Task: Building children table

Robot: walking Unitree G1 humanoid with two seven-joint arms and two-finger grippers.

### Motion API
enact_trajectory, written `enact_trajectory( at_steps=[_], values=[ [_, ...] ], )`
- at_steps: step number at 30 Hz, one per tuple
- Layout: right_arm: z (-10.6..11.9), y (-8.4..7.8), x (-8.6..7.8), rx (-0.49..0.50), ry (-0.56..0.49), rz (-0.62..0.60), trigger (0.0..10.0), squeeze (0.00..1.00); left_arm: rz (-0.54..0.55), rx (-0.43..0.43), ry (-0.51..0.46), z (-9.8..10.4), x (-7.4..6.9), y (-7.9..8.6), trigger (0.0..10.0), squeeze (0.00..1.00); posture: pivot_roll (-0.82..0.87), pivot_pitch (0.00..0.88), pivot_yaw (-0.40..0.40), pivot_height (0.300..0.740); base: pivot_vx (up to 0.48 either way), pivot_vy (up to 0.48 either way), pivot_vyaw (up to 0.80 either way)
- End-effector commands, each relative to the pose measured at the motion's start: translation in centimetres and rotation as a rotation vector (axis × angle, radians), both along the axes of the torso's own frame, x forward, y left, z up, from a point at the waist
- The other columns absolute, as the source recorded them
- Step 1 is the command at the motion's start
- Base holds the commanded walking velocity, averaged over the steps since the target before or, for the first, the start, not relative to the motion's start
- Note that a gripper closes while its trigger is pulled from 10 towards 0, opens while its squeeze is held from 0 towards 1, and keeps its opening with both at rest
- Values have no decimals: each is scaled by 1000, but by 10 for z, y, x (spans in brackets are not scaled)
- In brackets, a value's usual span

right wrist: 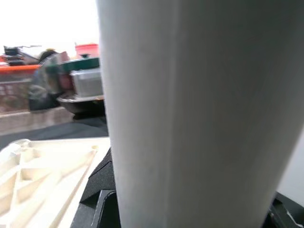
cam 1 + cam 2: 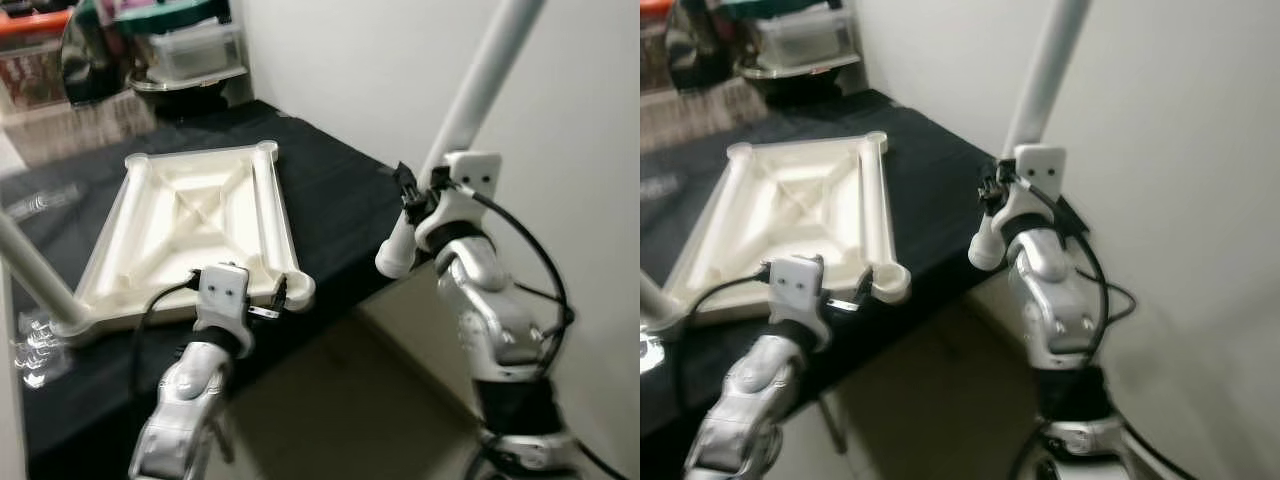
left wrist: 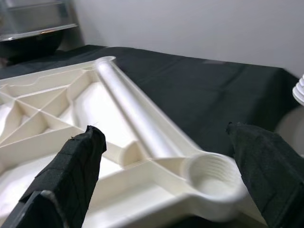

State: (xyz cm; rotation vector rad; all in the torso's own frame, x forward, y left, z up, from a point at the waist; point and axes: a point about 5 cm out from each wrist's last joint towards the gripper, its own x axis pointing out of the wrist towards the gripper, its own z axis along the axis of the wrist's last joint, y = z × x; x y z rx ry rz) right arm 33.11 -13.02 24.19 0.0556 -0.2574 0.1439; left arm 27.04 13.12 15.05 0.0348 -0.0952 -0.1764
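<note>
Tabletop (image 2: pixel 190 215) in cream plastic lies underside up on your black-covered worktop (image 2: pixel 330 200), one leg already fitted at its left near corner. Your left gripper (image 3: pixel 166 156) hovers at the right near socket (image 3: pixel 211 173), fingers wide. Your right gripper (image 2: pixel 412 200) clamps a white leg (image 2: pixel 470 100), tilted, beyond the worktop's edge.

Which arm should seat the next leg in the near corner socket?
Right. Its tool already holds a white leg, while the left tool is open at the socket.
</note>
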Motion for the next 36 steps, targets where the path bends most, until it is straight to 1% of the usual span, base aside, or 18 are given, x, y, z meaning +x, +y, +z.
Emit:
enact_trajectory(
  at_steps=[1, 10, 12, 13, 15, 17, 20, 21, 27, 29, 36],
  values=[
    [3, 6, -2, -5, -23, 26, 10000, 0, 23, 8, 23, -6, -1, 4, 10000, 0, -42, 0, -22, 740, 0, 0, 0],
    [3, 9, -3, -24, -35, 44, 10000, 0, 32, -1, 30, -8, 0, 1, 10000, 0, -42, 0, -21, 740, 0, 0, 0],
    [4, 12, -3, -64, -48, 65, 10000, 0, 30, 2, 30, -8, 0, -1, 10000, 0, -40, 0, -23, 740, 0, 0, 0],
    [4, 12, -3, -64, -48, 65, 10000, 0, 30, 2, 30, -8, 0, -1, 10000, 0, -40, 0, -23, 740, 0, 0, 0],
    [4, 16, -3, -105, -62, 83, 10000, 0, 31, 2, 30, -8, 0, -1, 10000, 0, -39, 0, -25, 740, 0, 0, 800],
    [4, 17, -4, -90, -61, 90, 10000, 0, 32, 2, 31, -8, 0, -2, 10000, 0, -36, 0, -28, 740, 0, 0, 800],
    [3, 19, -4, -95, -50, 111, 10000, 0, 35, 3, 33, -9, 0, -2, 10000, 0, -36, 0, -30, 740, 0, 0, 0],
    [3, 20, -5, -105, -53, 120, 10000, 0, 36, 3, 33, -9, -1, -3, 10000, 0, -36, 0, -30, 740, 0, 0, 800],
    [3, 20, -6, -81, -54, 127, 10000, 0, 30, 7, 41, -10, -1, -4, 10000, 0, -36, 0, -32, 740, 0, 0, 723],
    [1, 18, -4, -59, -42, 117, 10000, 0, 29, 11, 47, -11, -1, -5, 10000, 0, -35, 0, -32, 740, 0, 0, 0],
    [0, 17, -4, -62, -38, 113, 10000, 0, 25, 17, 57, -11, -1, -5, 10000, 0, -34, 0, -30, 740, 0, 0, 0]
  ],
)
